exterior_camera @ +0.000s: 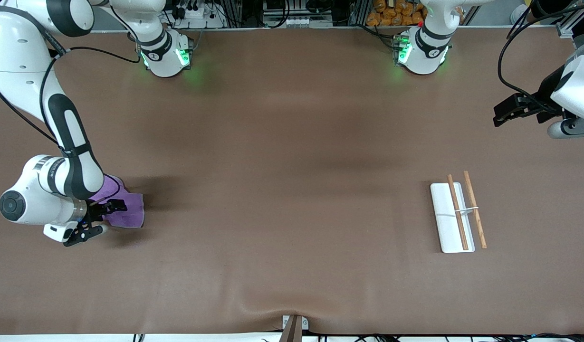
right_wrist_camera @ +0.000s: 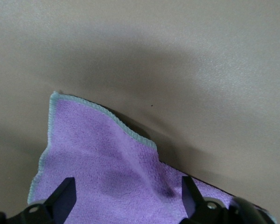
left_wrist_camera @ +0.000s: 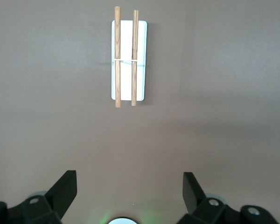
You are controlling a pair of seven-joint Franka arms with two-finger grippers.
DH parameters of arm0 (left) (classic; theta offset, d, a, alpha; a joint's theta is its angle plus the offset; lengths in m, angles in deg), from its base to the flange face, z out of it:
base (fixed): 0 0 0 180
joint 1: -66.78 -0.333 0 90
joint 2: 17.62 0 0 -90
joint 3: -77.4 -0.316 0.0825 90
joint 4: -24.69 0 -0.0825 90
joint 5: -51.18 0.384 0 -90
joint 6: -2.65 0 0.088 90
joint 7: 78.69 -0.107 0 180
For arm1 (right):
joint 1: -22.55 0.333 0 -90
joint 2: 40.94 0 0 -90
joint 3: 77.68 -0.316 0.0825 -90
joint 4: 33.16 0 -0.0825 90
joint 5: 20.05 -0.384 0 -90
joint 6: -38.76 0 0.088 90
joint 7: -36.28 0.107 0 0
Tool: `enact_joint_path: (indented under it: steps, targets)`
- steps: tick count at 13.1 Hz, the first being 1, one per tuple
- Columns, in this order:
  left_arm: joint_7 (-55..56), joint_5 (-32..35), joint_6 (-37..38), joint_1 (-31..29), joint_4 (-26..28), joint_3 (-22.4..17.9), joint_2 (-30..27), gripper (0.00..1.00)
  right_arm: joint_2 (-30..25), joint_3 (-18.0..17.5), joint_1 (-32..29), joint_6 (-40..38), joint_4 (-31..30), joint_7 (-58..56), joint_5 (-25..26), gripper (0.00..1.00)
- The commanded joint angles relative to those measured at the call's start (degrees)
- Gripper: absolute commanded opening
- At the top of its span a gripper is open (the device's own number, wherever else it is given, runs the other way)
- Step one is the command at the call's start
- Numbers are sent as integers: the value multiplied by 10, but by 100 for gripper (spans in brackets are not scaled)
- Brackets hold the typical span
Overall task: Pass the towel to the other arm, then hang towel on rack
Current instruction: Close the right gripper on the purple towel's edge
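The purple towel (exterior_camera: 129, 212) lies rumpled on the brown table toward the right arm's end. Its thin grey edge shows in the right wrist view (right_wrist_camera: 98, 140). My right gripper (exterior_camera: 102, 220) is low over the towel, fingers open and spread with cloth between them (right_wrist_camera: 128, 196), holding nothing. The rack (exterior_camera: 446, 223) lies on the table toward the left arm's end, a white flat base with two wooden rods (exterior_camera: 475, 209) and a thin crossbar. My left gripper (exterior_camera: 504, 113) is open and empty, up in the air toward its end of the table, and the rack (left_wrist_camera: 126, 42) shows in its wrist view past its gripper (left_wrist_camera: 129, 191).
The two arm bases (exterior_camera: 166, 54) (exterior_camera: 420, 52) stand along the table edge farthest from the front camera. A small bracket (exterior_camera: 294, 325) sits at the table edge nearest that camera. Bare brown table cover (exterior_camera: 292, 190) lies between towel and rack.
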Motion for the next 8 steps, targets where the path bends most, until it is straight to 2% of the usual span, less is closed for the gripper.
enact_joint_path:
  steps: [1, 2, 4, 5, 8]
  targets:
    - [-10, 11, 7, 0, -6, 2, 1, 100, 0, -5, -10, 5, -3, -13, -21, 56]
    - [-9, 11, 7, -1, -6, 2, 2, 100, 0, -4, -10, 4, -4, -13, -29, 42]
    - [-10, 11, 7, 0, -6, 2, 2, 100, 0, -4, -12, 2, -5, -13, -32, 5]
    - [-10, 11, 7, 0, -6, 2, 2, 100, 0, -4, -12, 0, -6, -11, -41, 0]
    - [-10, 11, 7, 0, -6, 2, 3, 100, -2, -4, -15, -15, -6, -9, -74, 0]
